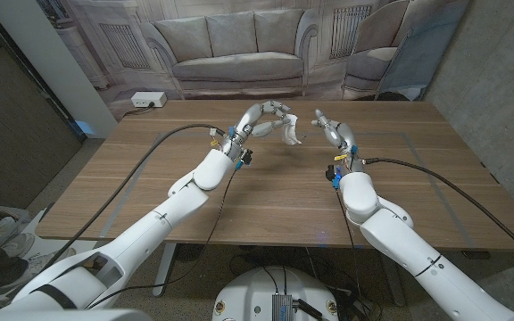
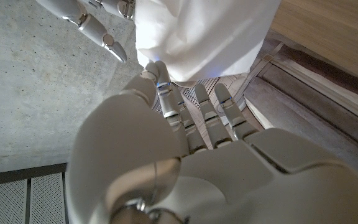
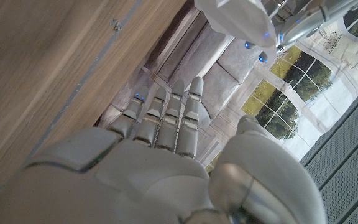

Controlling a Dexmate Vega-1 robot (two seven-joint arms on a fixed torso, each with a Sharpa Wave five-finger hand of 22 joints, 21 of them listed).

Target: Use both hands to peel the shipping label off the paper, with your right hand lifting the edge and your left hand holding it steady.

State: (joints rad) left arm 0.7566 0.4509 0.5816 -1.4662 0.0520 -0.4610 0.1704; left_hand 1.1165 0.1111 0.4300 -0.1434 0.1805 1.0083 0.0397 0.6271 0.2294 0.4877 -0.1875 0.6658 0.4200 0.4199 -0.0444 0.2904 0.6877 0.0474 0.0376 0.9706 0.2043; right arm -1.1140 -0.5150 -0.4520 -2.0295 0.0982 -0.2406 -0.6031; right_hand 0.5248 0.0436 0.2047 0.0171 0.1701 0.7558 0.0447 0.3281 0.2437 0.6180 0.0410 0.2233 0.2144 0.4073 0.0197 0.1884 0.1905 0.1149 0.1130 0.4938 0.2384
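My left hand (image 1: pixel 264 117) is raised above the far middle of the table and grips a crumpled white paper (image 1: pixel 291 131), which hangs from its fingertips. The same paper (image 2: pixel 197 31) shows beyond my left hand's fingers (image 2: pixel 194 115) in the left wrist view. My right hand (image 1: pixel 332 130) hovers just to the right of the paper with its fingers apart and a small gap between them and the sheet. In the right wrist view, the paper (image 3: pixel 238 15) sits past my right hand's fingers (image 3: pixel 166 118), held by my left hand's fingertips (image 3: pixel 294 22). I cannot make out the label on the paper.
The wooden table (image 1: pixel 275 196) carries taped outlines near both hands. A white power strip (image 1: pixel 147 100) lies at the far left corner. A backdrop printed with a sofa (image 1: pixel 236 53) stands behind the table.
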